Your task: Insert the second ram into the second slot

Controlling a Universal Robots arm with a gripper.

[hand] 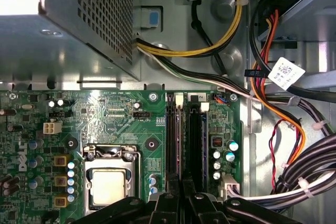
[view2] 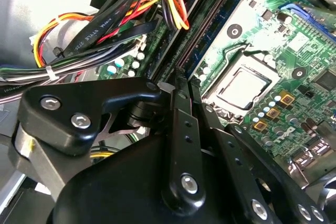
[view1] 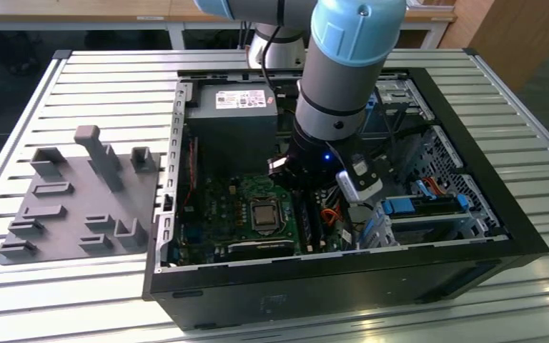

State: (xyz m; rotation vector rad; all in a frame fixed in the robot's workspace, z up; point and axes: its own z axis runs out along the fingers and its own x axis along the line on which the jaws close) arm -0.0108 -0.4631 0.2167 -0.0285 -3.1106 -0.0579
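Exterior view: my arm (view1: 346, 71) reaches down into an open black steel PC case (view1: 351, 279) lying flat on the ribbed aluminium desk (view1: 94, 78). A matte grey moulded fixture plate (view1: 74, 200) with upright pegs sits by the desk edge on the exterior view's left. The claw (view1: 314, 214) is low over the green motherboard (view1: 226, 214), between the square CPU socket (view1: 260, 214) and a chunky light-blue plastic drive bracket (view1: 413, 207).

In both wrist views the claw (hand: 181, 190) (view2: 181, 85) has its black metal fingers (view2: 184, 129) pinched almost together just above the second ram (hand: 179, 140). The stick stands on edge in the long slot nearer the CPU socket (hand: 107, 187). In the second wrist view its flat blue board face (view2: 218, 22) runs straight along the slot up to my fingertips. I can't tell whether it is fully seated.

Just beside it, on the side away from the socket, lies a parallel narrow black plastic slot (hand: 195, 140) with white end latches. Past the slot ends sits the perforated grey sheet-metal power supply (hand: 68, 19). Glossy bundled cables (view2: 105, 19) in black, yellow, red and orange loop beside the claw, some cinched with white zip ties.
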